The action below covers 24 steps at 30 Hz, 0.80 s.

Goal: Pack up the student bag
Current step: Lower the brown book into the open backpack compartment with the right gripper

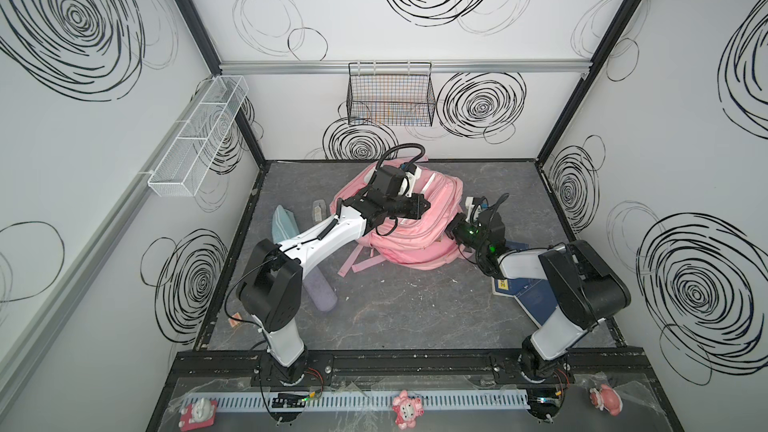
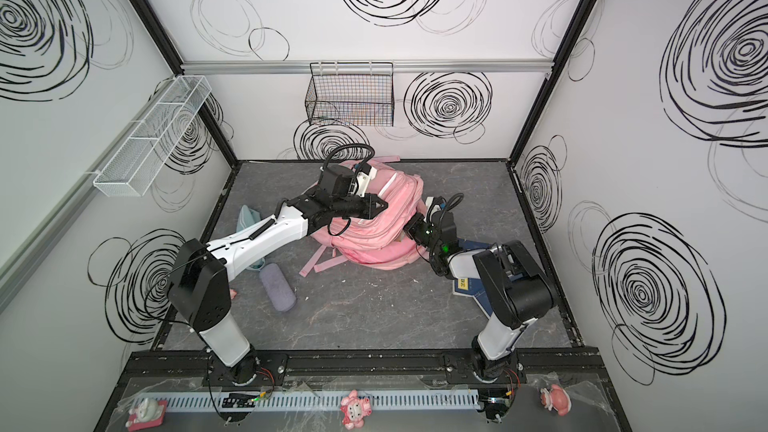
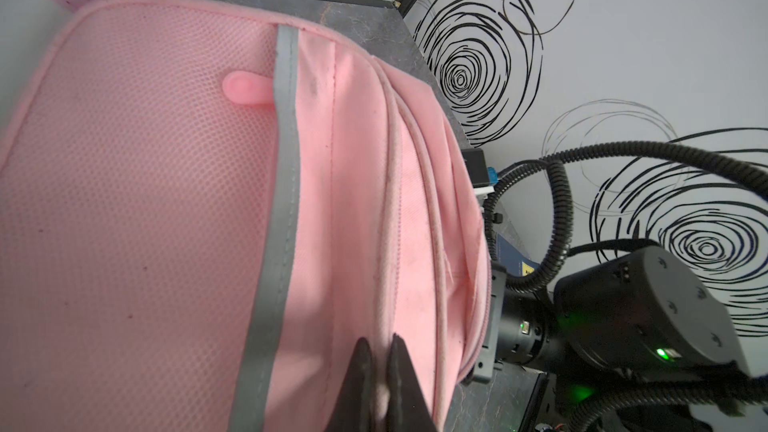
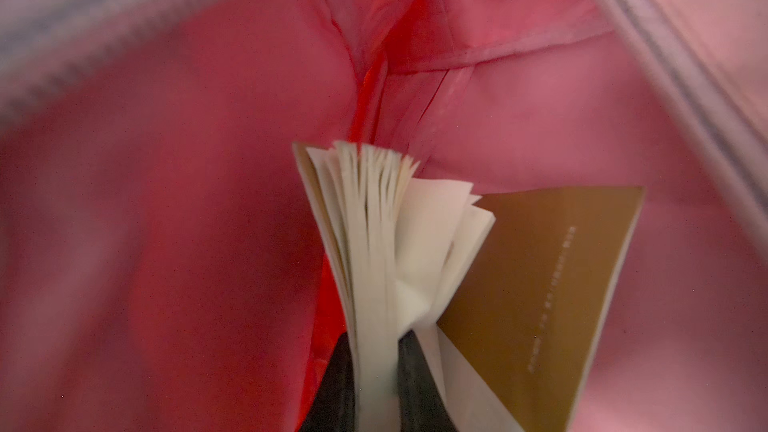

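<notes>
White walls scrawled with black swirls enclosed a grey marbled worktop (image 1: 374,317); the student bag (image 1: 415,238), pink and slumped on its side, lay near the middle of the back edge in both top views (image 2: 374,243), its straps trailing toward the front edge. The left arm reached over the bag from the left; the right arm came in low from the right edge, its wrist at the bag's right end. A black wire basket (image 1: 390,97) hung on the back wall; a white mesh basket (image 1: 199,139) hung on the left wall. A blue book (image 1: 528,301) lay flat near the right edge, partly under the right arm; a purple roll (image 1: 320,292) lay toward the left edge, and a teal pouch (image 1: 282,222) sat behind it, partly under the left arm.

The left gripper (image 1: 426,203) rested on top of the bag; in the left wrist view its fingers (image 3: 365,367) stood almost together, a thin fold of the bag's pink fabric (image 3: 145,201) pinched between them, just beside a grey stripe. The right gripper (image 4: 376,338) was inside the bag, red-pink lining (image 4: 166,201) all around it; its fingers (image 4: 332,388) were clamped on the fanned pages of a brown-covered notebook (image 4: 536,284), whose cover hung open to one side.
</notes>
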Each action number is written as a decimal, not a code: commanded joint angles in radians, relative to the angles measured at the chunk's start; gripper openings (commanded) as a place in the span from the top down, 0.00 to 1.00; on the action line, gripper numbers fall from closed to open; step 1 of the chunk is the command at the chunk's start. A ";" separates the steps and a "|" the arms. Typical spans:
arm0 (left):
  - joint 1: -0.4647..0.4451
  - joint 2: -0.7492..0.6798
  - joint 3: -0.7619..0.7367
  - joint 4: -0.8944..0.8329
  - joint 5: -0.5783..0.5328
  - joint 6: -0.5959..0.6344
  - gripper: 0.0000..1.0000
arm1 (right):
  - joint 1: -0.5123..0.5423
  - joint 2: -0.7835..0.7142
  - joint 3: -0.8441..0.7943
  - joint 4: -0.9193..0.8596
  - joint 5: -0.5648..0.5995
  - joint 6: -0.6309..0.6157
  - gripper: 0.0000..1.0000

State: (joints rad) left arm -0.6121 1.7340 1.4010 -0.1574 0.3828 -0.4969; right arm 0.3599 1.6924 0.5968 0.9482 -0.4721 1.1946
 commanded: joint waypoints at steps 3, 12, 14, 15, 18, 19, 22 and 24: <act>-0.030 -0.042 0.064 0.149 0.144 0.017 1.00 | 0.044 0.074 0.063 0.122 0.068 0.015 1.00; -0.029 -0.037 0.050 0.171 0.184 -0.008 1.00 | 0.098 0.184 0.128 0.129 0.081 0.038 0.96; -0.025 -0.029 0.049 0.175 0.199 -0.024 1.00 | 0.101 0.210 0.143 0.143 0.068 0.052 0.95; -0.023 -0.028 0.046 0.180 0.207 -0.030 1.00 | 0.101 0.214 0.145 0.148 0.068 0.055 0.93; -0.017 -0.037 0.029 0.185 0.195 -0.028 1.00 | 0.099 0.195 0.122 0.135 0.085 0.051 0.81; -0.014 -0.040 0.026 0.186 0.186 -0.024 1.00 | 0.096 0.179 0.110 0.118 0.093 0.043 0.77; -0.003 -0.044 0.017 0.186 0.176 -0.026 1.00 | 0.085 0.119 0.065 0.056 0.121 0.006 0.77; 0.008 -0.045 0.007 0.203 0.176 -0.044 1.00 | 0.072 0.087 0.018 0.072 0.140 0.015 0.94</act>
State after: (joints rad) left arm -0.5858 1.7340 1.4002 -0.1539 0.4278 -0.5171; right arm 0.4320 1.8439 0.6483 0.9813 -0.3561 1.2110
